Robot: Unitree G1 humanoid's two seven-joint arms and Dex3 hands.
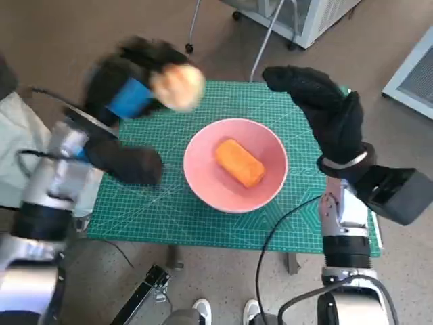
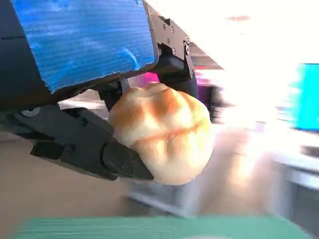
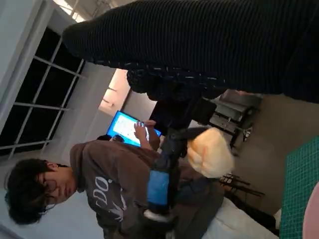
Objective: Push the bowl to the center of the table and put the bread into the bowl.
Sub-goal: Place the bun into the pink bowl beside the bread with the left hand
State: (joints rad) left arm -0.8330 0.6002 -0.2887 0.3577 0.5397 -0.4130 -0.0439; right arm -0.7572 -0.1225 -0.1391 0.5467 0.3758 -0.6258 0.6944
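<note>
My left hand (image 1: 132, 95) is raised above the table's far left part and grips a pale round bread roll (image 1: 177, 87). In the left wrist view the bread roll (image 2: 162, 132) sits between the black fingers (image 2: 119, 159). A pink bowl (image 1: 206, 186) stands near the middle of the green mat (image 1: 155, 213) and holds an orange oblong piece of bread (image 1: 239, 162). My gloved right hand (image 1: 325, 108) hovers beside the bowl's right rim with nothing in it, fingers loosely together. The right wrist view shows the left hand (image 3: 167, 164) with the roll (image 3: 212, 152).
A person in a brown hoodie (image 3: 99, 184) sits to the table's left. A white cabinet (image 1: 304, 17) and chair legs (image 1: 267, 40) stand beyond the far edge. A black cable (image 1: 277, 233) crosses the mat's near right part. Shoes (image 1: 203, 310) show by the near edge.
</note>
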